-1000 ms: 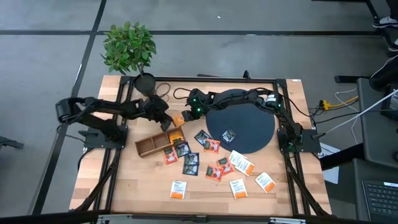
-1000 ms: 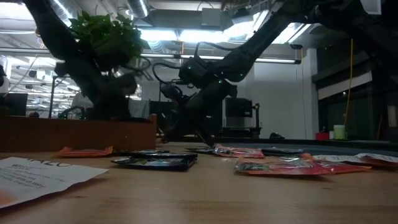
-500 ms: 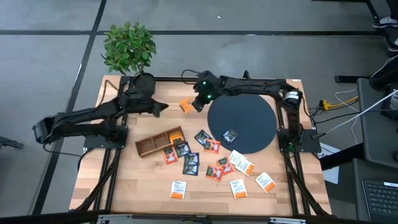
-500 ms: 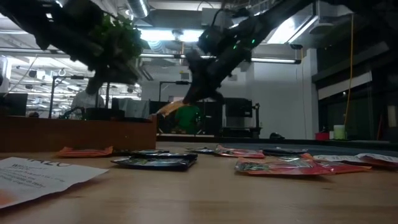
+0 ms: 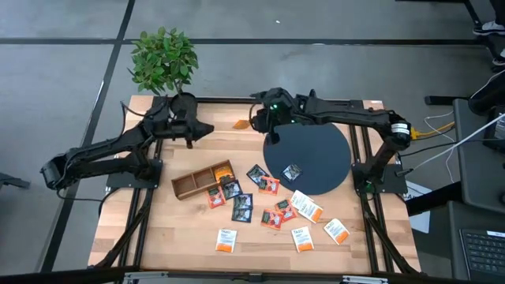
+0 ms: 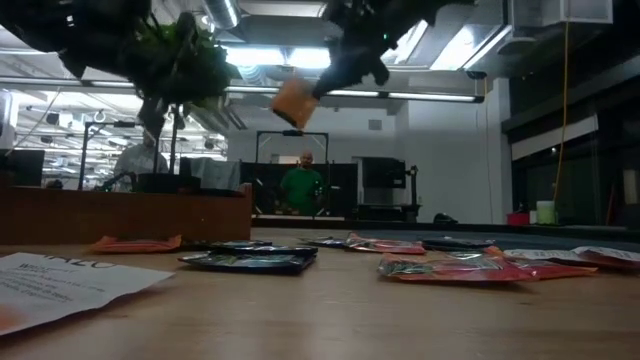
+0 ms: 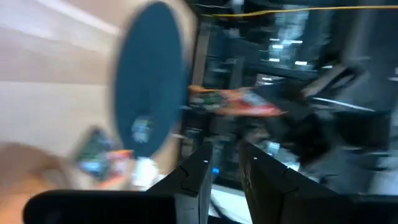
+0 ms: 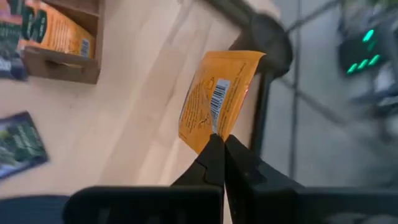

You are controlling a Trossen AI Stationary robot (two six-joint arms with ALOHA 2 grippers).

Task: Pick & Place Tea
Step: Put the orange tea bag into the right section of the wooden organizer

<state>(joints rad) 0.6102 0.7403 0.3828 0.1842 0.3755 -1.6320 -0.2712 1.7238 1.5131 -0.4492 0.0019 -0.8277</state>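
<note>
R gripper (image 8: 217, 144) is pinching an orange sachet (image 8: 216, 99) by its edge, jaws fully closed, high above the table; keep the grip tight, pass it to the left gripper.

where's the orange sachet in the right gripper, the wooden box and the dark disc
orange sachet (image 8: 214, 99), right wrist view, middle of its face near the barcode
wooden box (image 5: 192, 183), high view, its left compartment
dark disc (image 5: 316, 150), high view, bare upper surface
</note>
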